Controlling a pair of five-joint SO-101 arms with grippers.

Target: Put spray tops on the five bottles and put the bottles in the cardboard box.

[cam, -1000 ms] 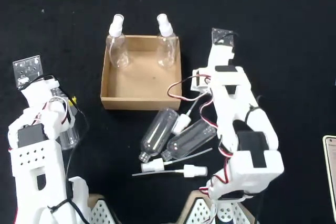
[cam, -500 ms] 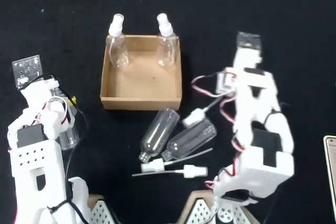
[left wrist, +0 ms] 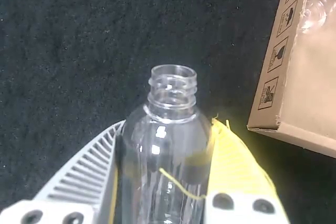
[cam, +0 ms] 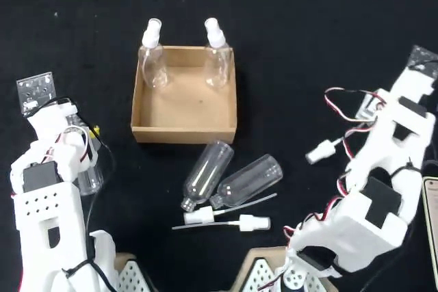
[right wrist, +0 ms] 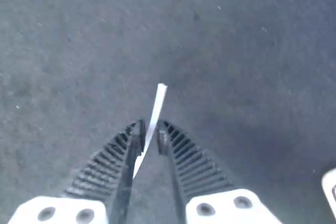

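Observation:
My left gripper [left wrist: 165, 192] is shut on an upright clear bottle [left wrist: 169, 145] whose neck is uncapped; in the high view this bottle [cam: 87, 165] is at the table's left, under the left arm. My right gripper [right wrist: 149, 129] is shut on the thin tube of a spray top [right wrist: 156, 106], whose white head [cam: 321, 150] hangs over bare table at the right. The cardboard box [cam: 183, 133] holds two capped bottles [cam: 152, 56] [cam: 216, 52] standing at its far wall. Two uncapped bottles [cam: 205, 172] [cam: 248, 180] lie in front of the box, beside two loose spray tops [cam: 204, 216] [cam: 252, 223].
The table is covered in black cloth. A flat light card [cam: 431, 203] lies at the right edge. The box's corner [left wrist: 299, 77] is close beside the bottle in my left gripper. Open cloth lies between the box and the right arm.
The right arm has swung from beside the box to the table's right side, carrying the spray top away from the lying bottles. The left arm and its bottle have not moved.

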